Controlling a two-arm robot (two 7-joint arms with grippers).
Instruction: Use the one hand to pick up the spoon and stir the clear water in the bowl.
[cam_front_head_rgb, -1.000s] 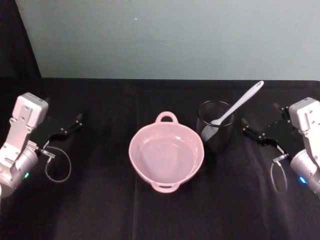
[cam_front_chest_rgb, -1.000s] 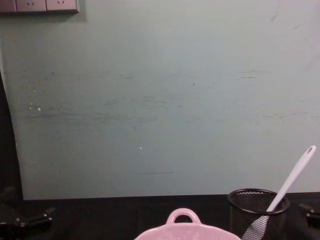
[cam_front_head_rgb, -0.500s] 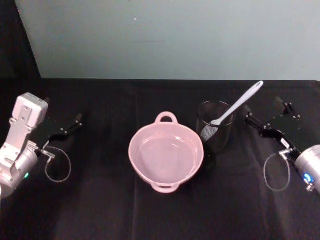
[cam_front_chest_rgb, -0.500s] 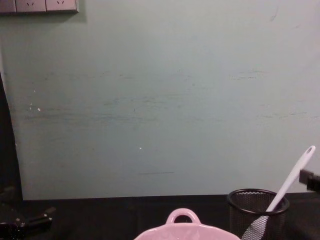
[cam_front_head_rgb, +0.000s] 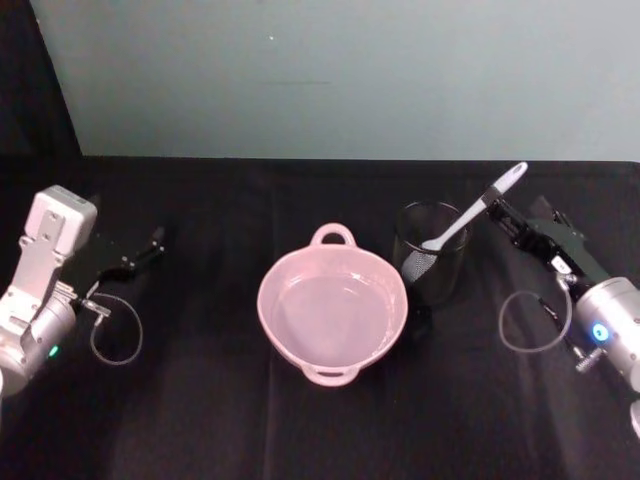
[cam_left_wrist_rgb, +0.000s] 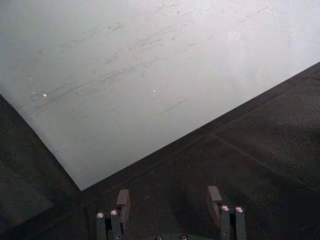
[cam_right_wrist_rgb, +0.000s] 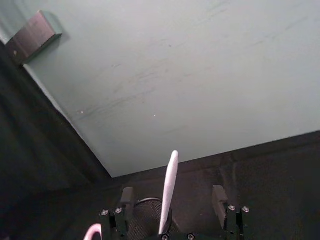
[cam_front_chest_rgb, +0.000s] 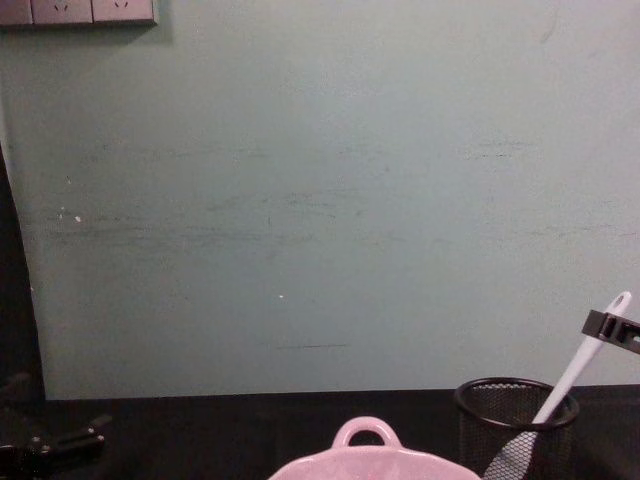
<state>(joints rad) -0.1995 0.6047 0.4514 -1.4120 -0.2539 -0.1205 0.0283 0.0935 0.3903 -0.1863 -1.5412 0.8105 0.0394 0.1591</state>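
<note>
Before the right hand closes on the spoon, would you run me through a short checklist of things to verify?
1. Right hand open: ok, its fingers stand apart.
2. Spoon handle between those fingers: ok, the right wrist view shows it rising between them.
3. Fingers level with the handle's upper part: ok, the chest view shows one beside the tip.
4. Spoon free to lift: ok, it leans head-down in the black wire-mesh cup.
5. Bowl upright and ready: ok, just left of the cup.
6. Left hand out of the way: ok, open at the table's far left.
</note>
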